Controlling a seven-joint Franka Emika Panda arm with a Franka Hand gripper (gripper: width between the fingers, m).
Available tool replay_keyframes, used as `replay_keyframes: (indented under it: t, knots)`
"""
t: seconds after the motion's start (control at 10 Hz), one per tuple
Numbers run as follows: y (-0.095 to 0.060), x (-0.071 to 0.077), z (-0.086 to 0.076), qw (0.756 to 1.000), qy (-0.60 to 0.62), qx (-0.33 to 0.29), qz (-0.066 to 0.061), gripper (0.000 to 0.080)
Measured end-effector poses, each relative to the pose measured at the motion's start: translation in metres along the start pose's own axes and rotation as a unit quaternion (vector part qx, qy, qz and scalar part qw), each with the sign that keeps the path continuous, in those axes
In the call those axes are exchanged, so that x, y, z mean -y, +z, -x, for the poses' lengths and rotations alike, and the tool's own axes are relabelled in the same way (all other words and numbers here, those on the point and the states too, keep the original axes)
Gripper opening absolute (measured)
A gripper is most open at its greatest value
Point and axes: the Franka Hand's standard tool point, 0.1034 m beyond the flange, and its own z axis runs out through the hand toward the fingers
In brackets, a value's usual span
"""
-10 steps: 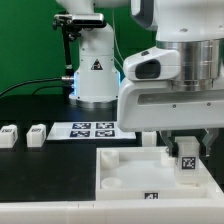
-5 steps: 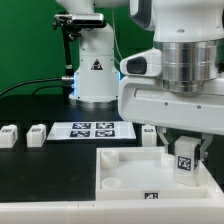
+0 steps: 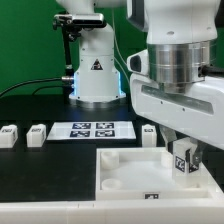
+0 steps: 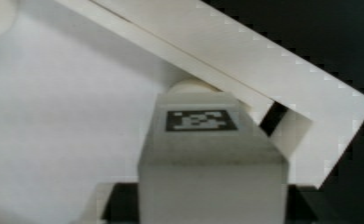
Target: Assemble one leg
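Observation:
My gripper (image 3: 184, 158) is shut on a white leg (image 3: 183, 160) with a black-and-white tag facing the camera. It holds the leg upright over the near right corner of the large white square panel (image 3: 125, 180). In the wrist view the leg (image 4: 205, 150) stands between the dark fingers (image 4: 124, 200), its tagged end toward the panel's raised rim (image 4: 250, 62). Whether the leg touches the panel is hard to tell. Two more legs (image 3: 9, 137) (image 3: 37, 135) stand on the black table at the exterior view's left.
The marker board (image 3: 91, 130) lies on the table behind the panel. Another small white part (image 3: 148, 135) stands just behind the panel's far edge. The arm's white base (image 3: 95, 70) stands at the back.
The wrist has turned and the gripper with the leg has stayed nearly in place. The other parts have not moved.

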Motion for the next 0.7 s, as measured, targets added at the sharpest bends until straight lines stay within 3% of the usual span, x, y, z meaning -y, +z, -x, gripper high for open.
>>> replay_keyframes:
  t: [0.1, 0.3, 0.5, 0.7]
  knots:
    - [0.0002, 0.0000, 0.0003, 1.000, -0.015, 0.000, 0.000, 0.0301]
    - [0.0013, 0.0011, 0.0035, 0.996, -0.084, -0.002, 0.002, 0.0610]
    - [0.0011, 0.0022, 0.0051, 0.977, -0.213, -0.004, 0.003, 0.0637]
    - [0.0017, 0.0024, 0.0066, 0.933, -0.361, -0.004, 0.005, 0.0647]
